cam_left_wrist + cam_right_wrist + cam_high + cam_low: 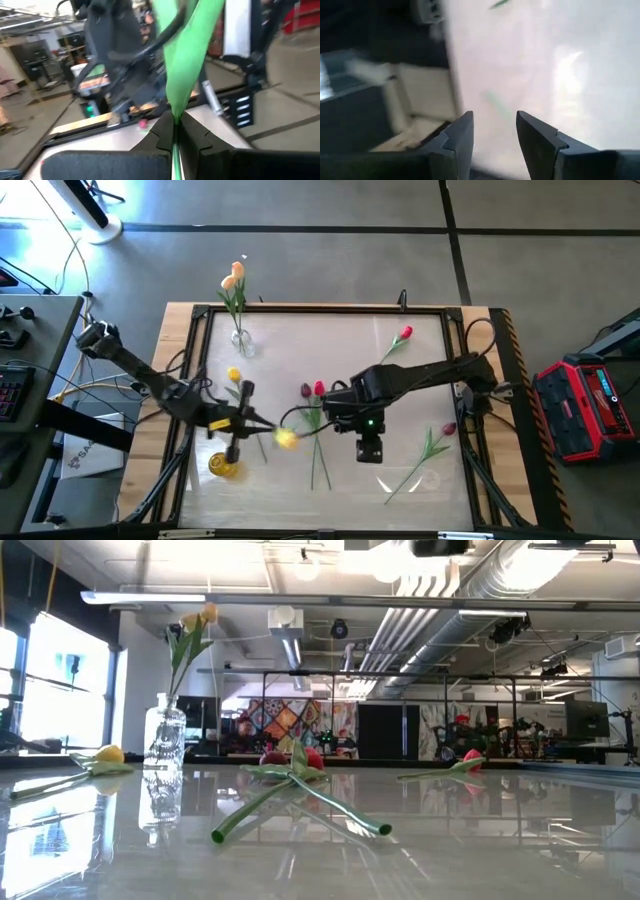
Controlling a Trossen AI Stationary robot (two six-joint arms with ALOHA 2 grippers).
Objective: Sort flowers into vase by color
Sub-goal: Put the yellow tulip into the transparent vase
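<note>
My left gripper (258,423) is over the table's left half, shut on a yellow tulip (285,439). My right gripper (368,456) hovers open over the table's middle, touching nothing; its open fingers (492,137) show bare tabletop between them. A clear glass vase (240,338) (164,735) stands near the far left corner with peach and yellow tulips upright in it. Lying flat on the table are a yellow tulip (233,376) (108,754), two red ones (313,390) (290,758) with crossed stems, another red one (404,335) (470,755) and a maroon one (448,428). My left gripper pinches the yellow tulip's green stem and leaf (176,116) between its two fingers. The leaf (187,60) stands out past the fingertips. The yellow head (285,439) lies toward the table's right of the gripper. The low view shows another such flower lying on the table.
A raised dark frame (320,308) runs around the white tabletop. A small yellow object (223,466) sits near the left edge below my left gripper; what it is I cannot tell. Cables trail along both arms. A red case (590,405) stands on the floor to the right.
</note>
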